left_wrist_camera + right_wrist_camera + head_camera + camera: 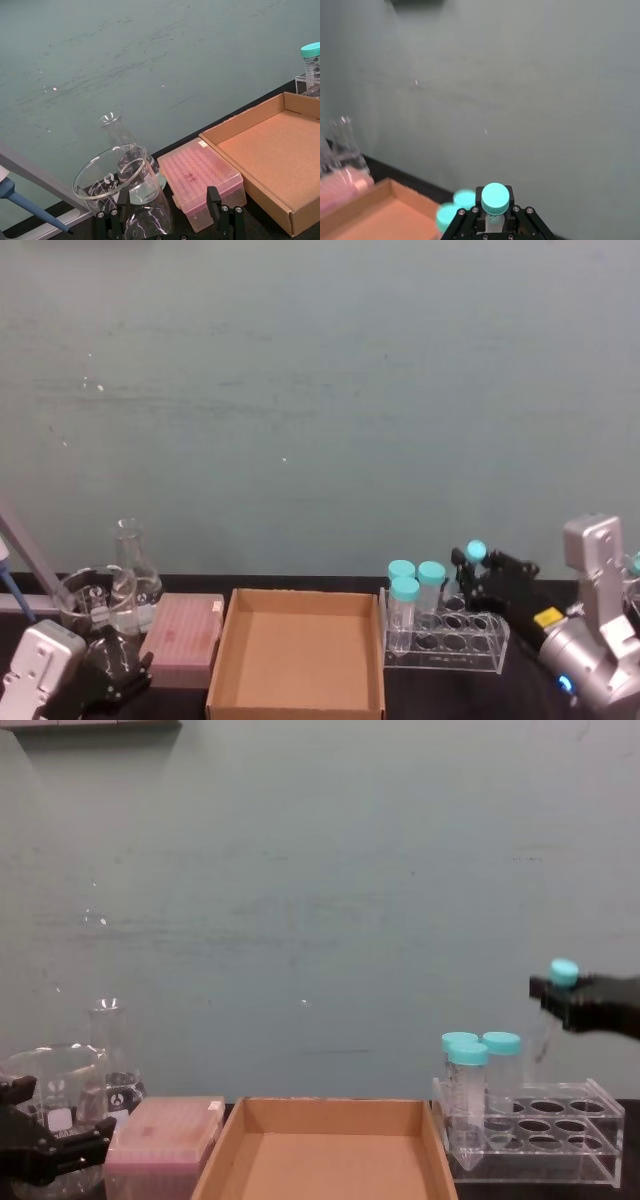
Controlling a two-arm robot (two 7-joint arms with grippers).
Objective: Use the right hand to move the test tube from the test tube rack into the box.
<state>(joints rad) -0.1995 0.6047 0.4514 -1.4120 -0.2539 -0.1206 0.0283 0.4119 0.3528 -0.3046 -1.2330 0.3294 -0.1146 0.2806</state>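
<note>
Nearest the robot, the left hand sits parked at the left of the tabletop. Its fingers are spread with nothing between them, just in front of a beaker and a flask, and while idle it threatens nothing.

The box lies open in the middle, between a pink box and the test tube rack. Its low right wall is just beside the rack. Three wider capped tubes stand at the rack's box-side end, squarely on the path to the box.

A little farther back and higher, the right hand is clamped on the test tube just under its teal cap. It holds the tube upright above the rack's right-hand holes. Whether the pointed tip is clear of the top tier is hard to tell.

- **Moving sideways too soon:** the tip could catch a hole's rim and drag or tip the light rack.
- **Carrying too low:** the tube or the fingers would likely strike the three taller tubes and topple them.
- **Weak hold:** the grip is high on a smooth tube, so a quick swing may make it pivot or slip.
- **Dropping from height:** the tube could bounce on the cardboard and roll out over the low wall.
</note>
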